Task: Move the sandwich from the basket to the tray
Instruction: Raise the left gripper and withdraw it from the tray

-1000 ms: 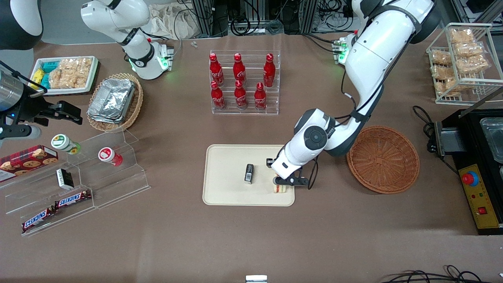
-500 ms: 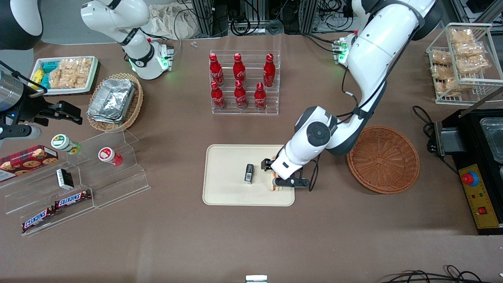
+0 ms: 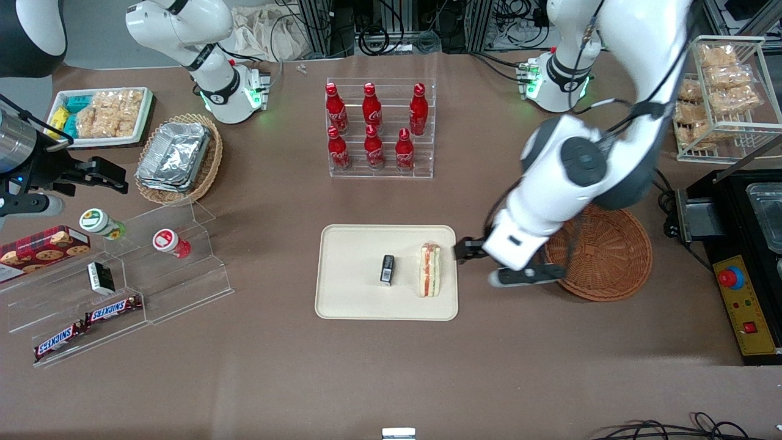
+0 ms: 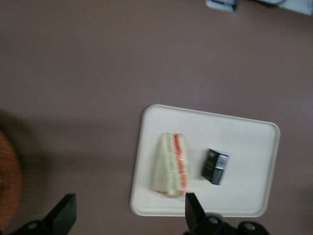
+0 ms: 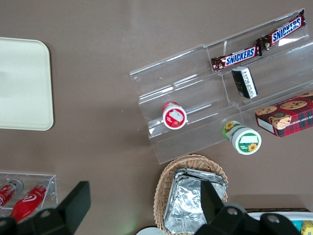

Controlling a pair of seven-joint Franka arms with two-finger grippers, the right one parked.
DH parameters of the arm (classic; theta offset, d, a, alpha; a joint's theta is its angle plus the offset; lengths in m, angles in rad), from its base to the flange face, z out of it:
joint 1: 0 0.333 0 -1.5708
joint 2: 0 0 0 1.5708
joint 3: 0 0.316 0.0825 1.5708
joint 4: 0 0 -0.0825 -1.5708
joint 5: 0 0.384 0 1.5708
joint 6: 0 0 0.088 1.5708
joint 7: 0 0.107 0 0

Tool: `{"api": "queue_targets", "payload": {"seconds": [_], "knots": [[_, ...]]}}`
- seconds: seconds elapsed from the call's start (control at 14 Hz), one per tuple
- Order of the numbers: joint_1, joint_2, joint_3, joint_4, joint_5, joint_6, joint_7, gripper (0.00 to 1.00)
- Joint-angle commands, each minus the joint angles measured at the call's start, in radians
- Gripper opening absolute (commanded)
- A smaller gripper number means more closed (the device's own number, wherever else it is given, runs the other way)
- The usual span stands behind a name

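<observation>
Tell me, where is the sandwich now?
The sandwich lies on the cream tray, beside a small black box, at the tray's end nearest the round basket. The open gripper hangs above the table between tray and basket.

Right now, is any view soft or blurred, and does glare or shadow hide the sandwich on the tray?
Front view: sharp and evenly lit; the sandwich lies plainly on the tray, with no glare, and the open gripper is between tray and basket. Left wrist view: slightly soft, with a faint arm shadow on the table, but the sandwich's layers still read. Right wrist view: crisp.
</observation>
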Motion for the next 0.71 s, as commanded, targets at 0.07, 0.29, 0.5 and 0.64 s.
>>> {"api": "queue_targets", "payload": {"seconds": [0.07,0.29,0.5,0.64], "knots": [[0.119,-0.142,-0.003,0.038,-0.015,-0.301,0.152,1.00],[0.116,-0.255,0.112,0.056,-0.014,-0.505,0.295,1.00],[0.055,-0.337,0.246,0.050,-0.015,-0.632,0.425,1.00],[0.056,-0.369,0.254,0.050,-0.015,-0.656,0.447,1.00]]}}
